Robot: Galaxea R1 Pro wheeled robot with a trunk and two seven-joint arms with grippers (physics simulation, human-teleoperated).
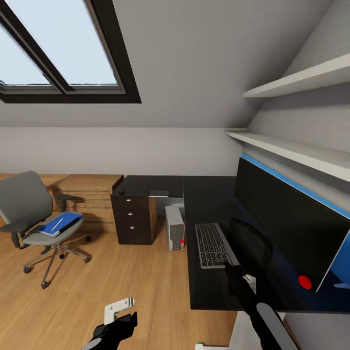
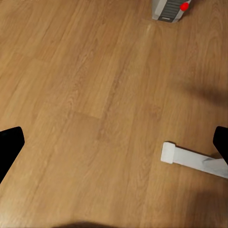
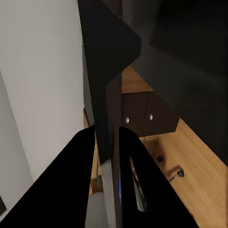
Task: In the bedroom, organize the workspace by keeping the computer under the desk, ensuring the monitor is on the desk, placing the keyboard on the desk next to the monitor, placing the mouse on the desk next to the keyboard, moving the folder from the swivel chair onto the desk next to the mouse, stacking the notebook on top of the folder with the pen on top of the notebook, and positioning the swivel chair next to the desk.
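Note:
The monitor [image 1: 287,223] stands tilted on the black desk [image 1: 204,194], its red dot toward me. My right gripper [image 1: 236,268] is shut on the keyboard's edge; in the right wrist view [image 3: 108,137] both fingers [image 3: 80,180] pinch it. The keyboard [image 1: 212,244] is held in that hand, over the desk. Under the desk stands the computer [image 1: 175,227] [image 2: 168,9]. On the swivel chair [image 1: 29,204], far left, lies the blue folder [image 1: 63,224] with the white pen [image 1: 58,224] on it. My left gripper [image 1: 121,318] [image 2: 114,142] hangs open over the floor. Mouse and notebook are hidden.
A dark drawer cabinet [image 1: 133,218] stands under the desk's far wing, with a light wooden chest of drawers [image 1: 90,194] beside it. Wall shelves [image 1: 291,146] run above the monitor. A white desk foot [image 2: 190,159] rests on the wooden floor [image 1: 121,272] near my left gripper.

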